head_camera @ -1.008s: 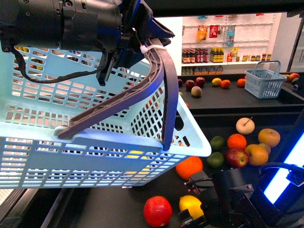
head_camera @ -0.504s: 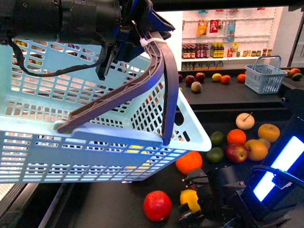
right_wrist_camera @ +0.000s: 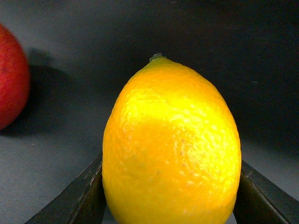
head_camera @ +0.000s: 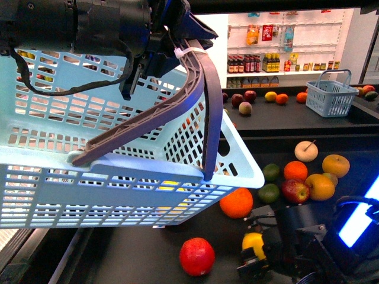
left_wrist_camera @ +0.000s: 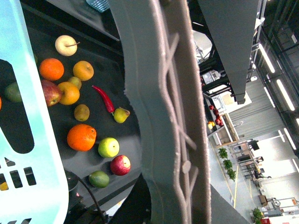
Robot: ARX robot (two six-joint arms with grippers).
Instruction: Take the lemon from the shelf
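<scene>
While the left hand (head_camera: 180, 44) is clamped on the grey handle (head_camera: 204, 118) of a large pale-blue basket (head_camera: 118, 177), holding it tilted in the air, the right hand (head_camera: 254, 249) is closed narrow on the lemon (head_camera: 253, 241), low on the front tier of the black shelf (head_camera: 142, 260). Count: one lemon. In the right wrist view it (right_wrist_camera: 171, 140) fills the frame, stem nub uppermost, with one dark finger (right_wrist_camera: 77, 200) pressed to each flank, two in all. I cannot tell whether its underside touches the shelf. Just beside the lemon, toward the basket: one red fruit (head_camera: 196, 256), not touching it. Behind the lemon: one orange (head_camera: 236, 203), partly under the basket's corner. Further back from the lemon: two green limes (head_camera: 269, 183), one behind the other. Back and to the right of the lemon is a cluster of one orange (head_camera: 295, 171), one red apple (head_camera: 295, 191) and three yellow-orange round fruits (head_camera: 320, 187), one of them mostly hidden, with one pale apple (head_camera: 306, 151) with a stalk behind them. Well behind the lemon, on the rear tier: one small blue basket (head_camera: 330, 97) and a row of small fruits, too small to name. Baskets total: two. The left wrist view shows the handle (left_wrist_camera: 163, 116) close up and one red chilli (left_wrist_camera: 103, 99) among loose fruit.
</scene>
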